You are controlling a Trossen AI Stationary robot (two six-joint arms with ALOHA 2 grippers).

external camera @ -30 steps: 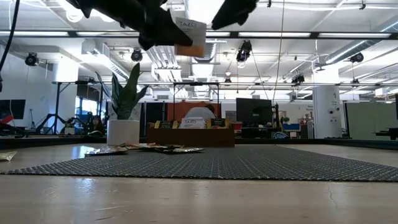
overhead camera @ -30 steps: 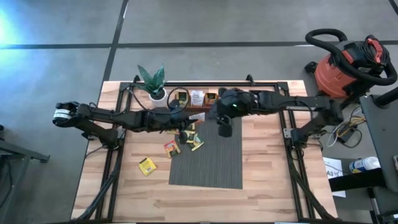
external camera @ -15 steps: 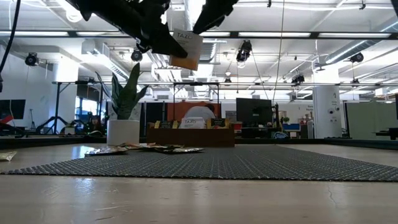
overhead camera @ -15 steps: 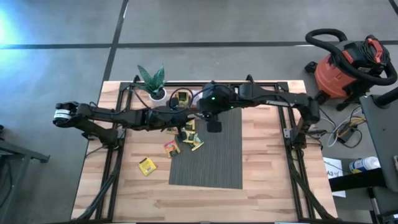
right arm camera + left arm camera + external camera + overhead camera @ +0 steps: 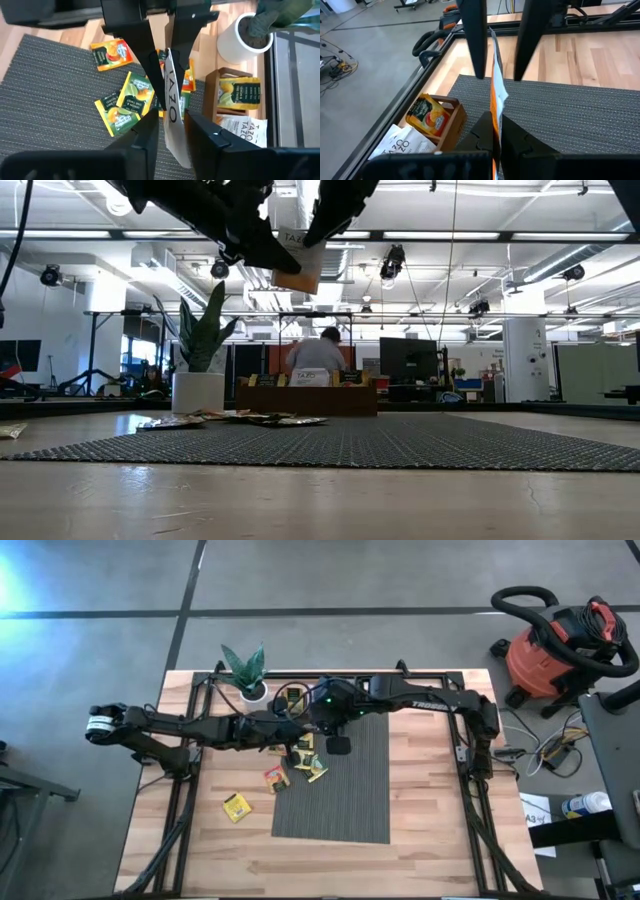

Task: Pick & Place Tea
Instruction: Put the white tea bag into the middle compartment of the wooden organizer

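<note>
A white-and-orange tea sachet [image 5: 297, 258] hangs high over the grey mat's [image 5: 345, 800] far left corner, and my left gripper [image 5: 496, 125] is shut on it. My right gripper [image 5: 171, 120] has come in from the right, slanting down. It is open, one finger on each side of the sachet [image 5: 172, 112], with a small gap showing on either side in the left wrist view. Several more tea sachets [image 5: 305, 755] lie flat on the mat's corner and on the wood [image 5: 237, 806]. Others stand in the wooden tray [image 5: 300, 697]. My left gripper pinches the sachet between its two fingers at the edge nearest to it [image 5: 495, 116]. The fingers come from the table's left, slanting slightly down. The sachet stands edge-on beyond the fingertips, tilted, and is lifted well clear of the table.
A potted plant [image 5: 250, 688] stands at the far left beside the tray. The table frame's black rails [image 5: 470, 800] run along both sides. A red vacuum [image 5: 560, 640] sits on the floor at the right. In the low view a person [image 5: 318, 352] shows behind the tray.
My right gripper has swung toward the table's left and come down a little onto the held sachet, so its fingers now stand on either side of it. My left gripper has stayed in place and rolled slightly, tilting the sachet.
</note>
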